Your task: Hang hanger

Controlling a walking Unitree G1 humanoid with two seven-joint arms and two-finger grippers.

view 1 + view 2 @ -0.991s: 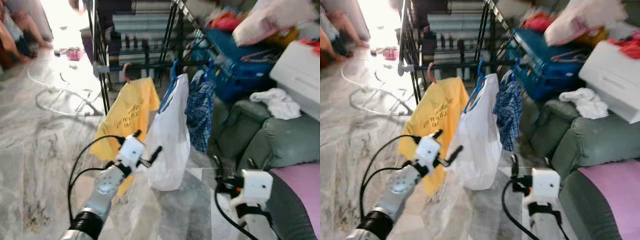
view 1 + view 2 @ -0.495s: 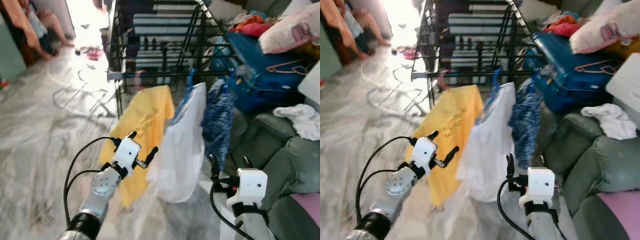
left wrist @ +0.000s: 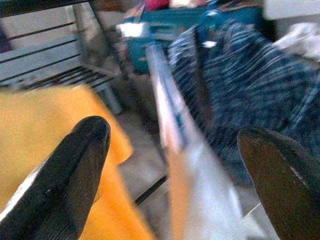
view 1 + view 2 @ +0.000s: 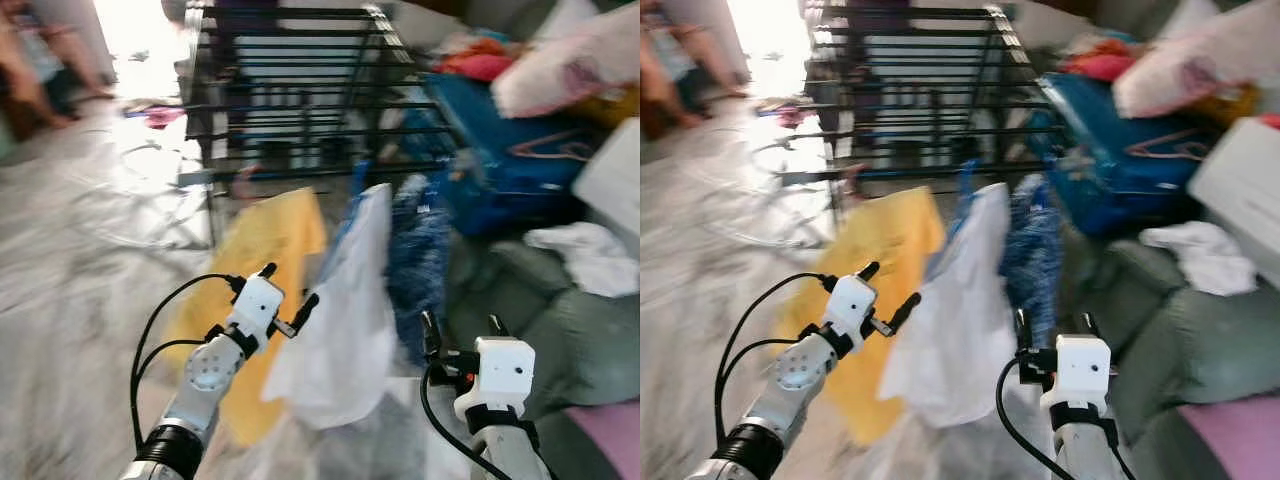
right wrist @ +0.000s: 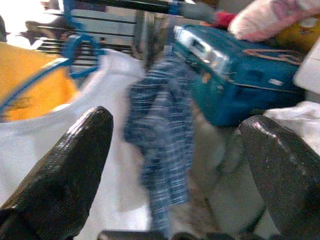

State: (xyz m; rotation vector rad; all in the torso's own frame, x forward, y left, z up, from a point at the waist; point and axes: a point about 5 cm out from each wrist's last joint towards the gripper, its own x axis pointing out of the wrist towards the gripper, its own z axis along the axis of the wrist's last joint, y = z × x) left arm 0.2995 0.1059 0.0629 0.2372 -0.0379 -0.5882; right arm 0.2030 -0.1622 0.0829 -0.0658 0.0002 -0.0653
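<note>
A black drying rack point(image 4: 300, 100) stands ahead, with three garments hanging from its front rail. A yellow shirt point(image 4: 265, 240) hangs on the left. A white garment point(image 4: 345, 320) on a blue hanger point(image 5: 75, 45) is in the middle, and a blue plaid shirt point(image 4: 415, 250) is on the right. My left gripper point(image 4: 290, 285) is open and empty, raised in front of the yellow shirt beside the white garment's edge. My right gripper point(image 4: 460, 322) is open and empty, lower down to the right of the white garment point(image 5: 60, 145). The picture is blurred.
A blue suitcase point(image 4: 510, 150) lies behind the plaid shirt, with a pink pillow point(image 4: 570, 55) above it. A grey-green sofa point(image 4: 590, 330) with a white cloth point(image 4: 585, 255) on it fills the right side. A person point(image 4: 30, 60) sits at the far left on the marble floor point(image 4: 70, 270).
The whole picture has shifted and blurred, so the camera has moved. Both grippers keep about the same open pose near the white garment.
</note>
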